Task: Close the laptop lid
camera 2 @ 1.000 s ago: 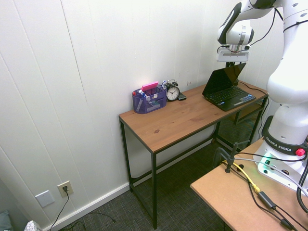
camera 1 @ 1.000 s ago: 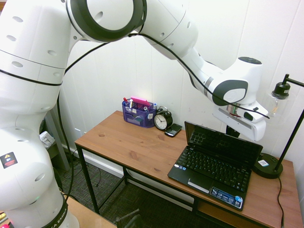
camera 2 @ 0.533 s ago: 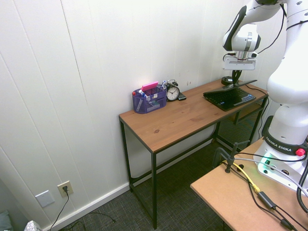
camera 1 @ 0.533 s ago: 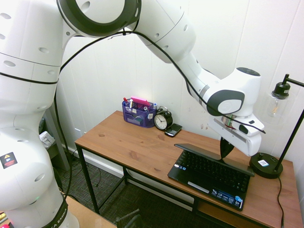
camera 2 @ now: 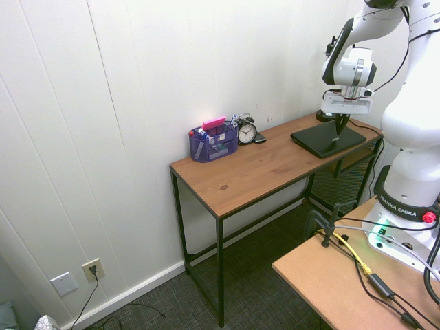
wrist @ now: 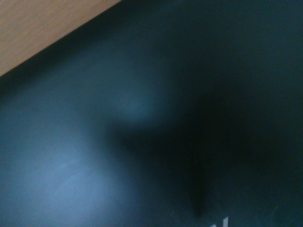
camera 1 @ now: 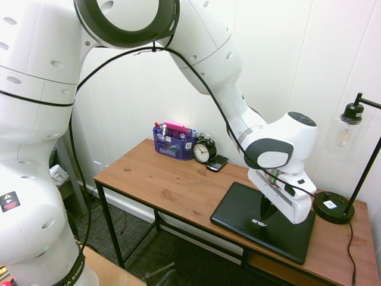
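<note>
The laptop lid (camera 1: pixel 244 211) lies flat on its base, matte black shell up, with a small logo near its front edge, at the right end of the wooden desk (camera 1: pixel 166 182). My gripper (camera 1: pixel 266 213) is shut and its tips press down on the middle of the lid. From the other side the lid (camera 2: pixel 320 139) also lies flat under the gripper (camera 2: pixel 339 134). The wrist view is filled by the blurred black lid (wrist: pixel 94 156), with a strip of desk wood (wrist: pixel 42 23) in one corner.
A black desk lamp (camera 1: pixel 351 155) stands just right of the laptop, base by its back corner. Against the wall sit a purple pen organiser (camera 1: pixel 174 142), an alarm clock (camera 1: pixel 204 151) and a small black phone (camera 1: pixel 217 162).
The lid has gone from upright, through nearly shut, to lying flat on the base. My gripper has come down and forward with it, staying shut.
</note>
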Controlling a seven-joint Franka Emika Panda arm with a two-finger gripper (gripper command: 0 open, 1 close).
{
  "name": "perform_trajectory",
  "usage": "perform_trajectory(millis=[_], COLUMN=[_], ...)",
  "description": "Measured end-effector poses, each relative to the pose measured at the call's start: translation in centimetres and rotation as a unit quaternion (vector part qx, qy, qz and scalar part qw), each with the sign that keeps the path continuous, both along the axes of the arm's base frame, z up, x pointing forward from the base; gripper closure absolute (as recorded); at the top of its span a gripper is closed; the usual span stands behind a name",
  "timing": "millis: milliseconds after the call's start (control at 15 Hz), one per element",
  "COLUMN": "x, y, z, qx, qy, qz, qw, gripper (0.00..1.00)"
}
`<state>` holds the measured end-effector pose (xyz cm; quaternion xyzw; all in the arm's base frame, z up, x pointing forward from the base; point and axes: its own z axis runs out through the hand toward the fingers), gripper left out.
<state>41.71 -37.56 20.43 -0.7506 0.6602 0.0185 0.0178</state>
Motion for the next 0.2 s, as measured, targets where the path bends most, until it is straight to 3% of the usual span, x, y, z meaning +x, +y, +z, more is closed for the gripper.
perform_trajectory(millis=[200], x=[-0.03], y=[0.07], z=[-0.08], qx=[0.000], qy=[-0.004], qz=[-0.002], qw=[1.000], gripper=[1.00])
